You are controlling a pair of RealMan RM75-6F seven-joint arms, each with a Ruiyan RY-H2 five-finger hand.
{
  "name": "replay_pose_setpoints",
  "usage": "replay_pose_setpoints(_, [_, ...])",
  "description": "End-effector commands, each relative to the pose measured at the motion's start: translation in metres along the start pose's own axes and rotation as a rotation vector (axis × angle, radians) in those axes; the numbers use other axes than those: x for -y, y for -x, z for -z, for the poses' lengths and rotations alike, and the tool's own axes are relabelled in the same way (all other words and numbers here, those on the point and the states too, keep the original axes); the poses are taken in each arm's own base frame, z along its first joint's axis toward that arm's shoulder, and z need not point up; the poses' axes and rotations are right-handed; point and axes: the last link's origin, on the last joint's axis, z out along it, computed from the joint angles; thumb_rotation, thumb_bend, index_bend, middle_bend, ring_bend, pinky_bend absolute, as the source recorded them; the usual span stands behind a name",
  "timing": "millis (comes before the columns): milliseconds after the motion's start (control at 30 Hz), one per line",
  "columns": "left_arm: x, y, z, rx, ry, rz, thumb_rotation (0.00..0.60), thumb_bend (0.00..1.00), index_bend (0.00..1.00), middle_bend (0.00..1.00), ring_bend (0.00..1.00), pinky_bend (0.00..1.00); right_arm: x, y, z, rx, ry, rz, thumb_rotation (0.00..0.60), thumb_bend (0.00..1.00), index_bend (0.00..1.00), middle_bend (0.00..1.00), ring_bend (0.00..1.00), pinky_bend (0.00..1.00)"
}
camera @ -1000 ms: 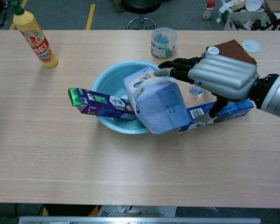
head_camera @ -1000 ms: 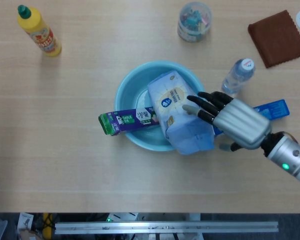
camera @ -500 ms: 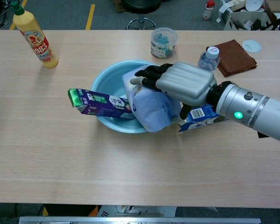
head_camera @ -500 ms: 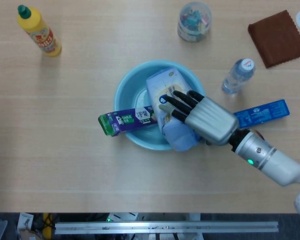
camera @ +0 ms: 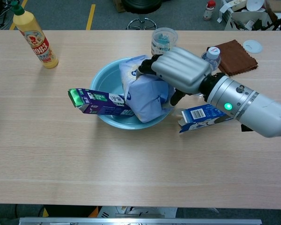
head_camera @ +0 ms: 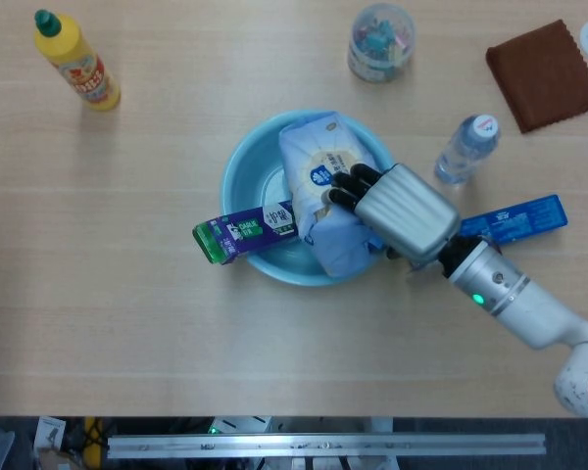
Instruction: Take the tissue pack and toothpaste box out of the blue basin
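My right robot hand (head_camera: pixel 397 208) has come further in over the blue basin (head_camera: pixel 247 176) and now grips the tissue pack (head_camera: pixel 325 201), fingers curled around it; the pack sits tilted in the basin. The toothpaste box (head_camera: pixel 247 233) leans across the basin's near-left rim.
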Motion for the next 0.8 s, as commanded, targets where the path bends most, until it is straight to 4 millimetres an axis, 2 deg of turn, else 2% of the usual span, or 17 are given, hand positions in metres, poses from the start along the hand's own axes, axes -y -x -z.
replay_pose_setpoints(33, [0.000, 0.000, 0.000, 0.000, 0.001, 0.000, 0.600, 0.25, 0.11, 0.25, 0.17, 0.27, -0.003, -0.011, 0.002, -0.050, -0.007, -0.001, 0.600, 0.12, 0.62, 0.52, 0.54, 0.81])
replay_pose_setpoints(333, [0.000, 0.001, -0.002, 0.000, 0.007, 0.003, 0.600, 0.25, 0.11, 0.25, 0.17, 0.27, -0.016, -0.050, 0.015, -0.203, 0.031, 0.002, 0.600, 0.12, 0.62, 0.52, 0.54, 0.81])
replay_pose_setpoints(567, [0.002, 0.002, -0.002, 0.004, 0.007, 0.008, 0.600, 0.25, 0.11, 0.25, 0.17, 0.27, -0.044, -0.079, 0.033, -0.282, 0.133, 0.008, 0.600, 0.12, 0.62, 0.52, 0.54, 0.81])
replay_pose_setpoints(800, [0.002, 0.004, -0.004, 0.009, 0.011, 0.011, 0.600, 0.25, 0.11, 0.25, 0.17, 0.27, -0.072, -0.095, 0.055, -0.314, 0.247, 0.044, 0.600, 0.12, 0.62, 0.52, 0.54, 0.81])
